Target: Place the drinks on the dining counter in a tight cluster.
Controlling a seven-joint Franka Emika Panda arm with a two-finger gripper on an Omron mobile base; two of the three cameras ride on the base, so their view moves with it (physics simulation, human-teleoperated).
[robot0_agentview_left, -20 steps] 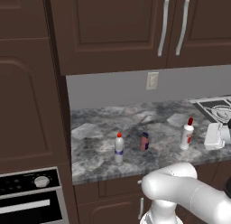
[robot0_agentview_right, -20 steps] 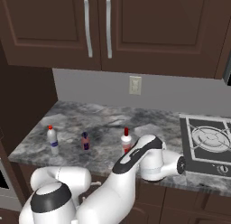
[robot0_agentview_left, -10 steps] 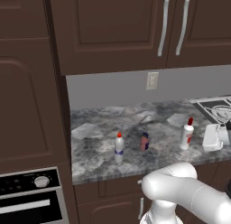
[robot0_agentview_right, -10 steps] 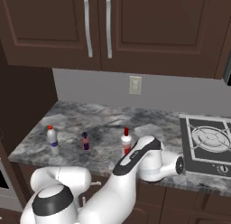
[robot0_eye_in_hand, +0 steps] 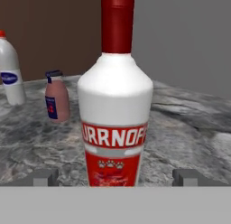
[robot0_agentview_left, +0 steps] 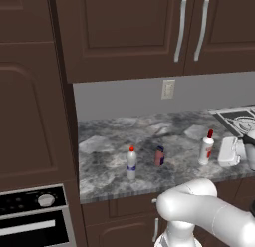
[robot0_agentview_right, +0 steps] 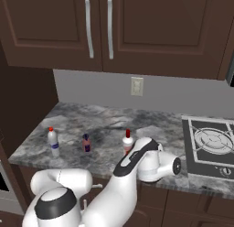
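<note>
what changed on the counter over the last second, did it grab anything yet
The gripper has crept slightly closer to the white bottle; its fingers stay open either side, nothing grabbed. The other white bottle and pinkish-red bottle stand where they were on the counter.

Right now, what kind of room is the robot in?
Most likely a kitchen: dark wooden cabinets hang above a marbled stone counter, a cooktop is set into it, and an oven sits alongside.
</note>
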